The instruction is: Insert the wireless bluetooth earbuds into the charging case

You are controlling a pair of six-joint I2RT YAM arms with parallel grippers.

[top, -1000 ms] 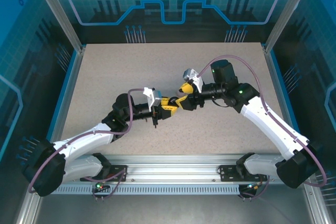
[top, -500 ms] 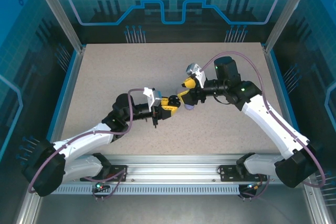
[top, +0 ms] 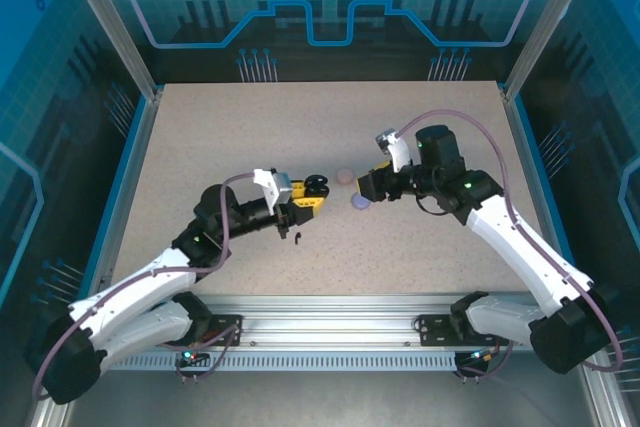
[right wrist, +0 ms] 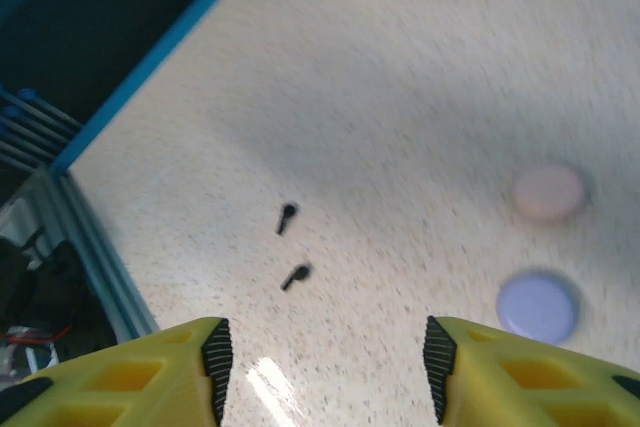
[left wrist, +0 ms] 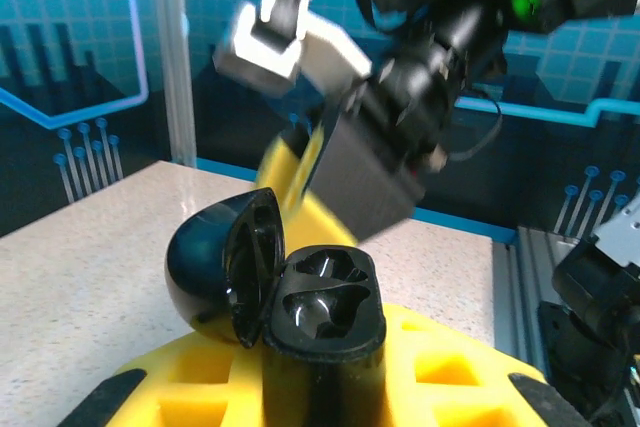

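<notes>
Here, we are clamping the open black charging case firmly in our left gripper, holding it above the table. Its lid is hanging open to the left, and both wells are showing empty. Our right gripper is hovering with its fingers spread and nothing between them. Two black earbuds are lying loose on the table near each other. A pink round case and a lilac round case are sitting just beside each other, between the two grippers.
</notes>
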